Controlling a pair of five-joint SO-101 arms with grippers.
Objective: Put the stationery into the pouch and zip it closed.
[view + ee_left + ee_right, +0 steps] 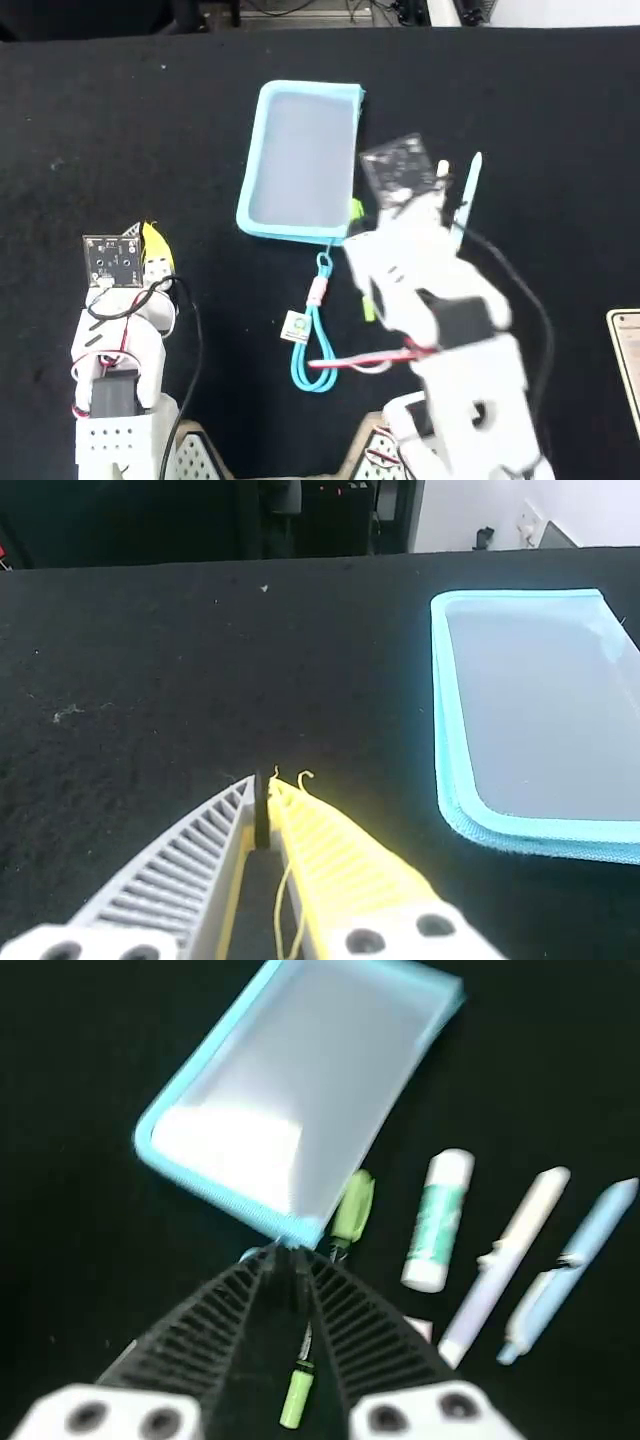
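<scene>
Right tool (292, 1260), clenched on nothing I can make out, is hanging over the near right corner of the pouch (290, 1090), above the green pen (352, 1205), which is lying near-to-far just beside that corner, while the clenched left tool (265, 786) is sitting well left.
</scene>
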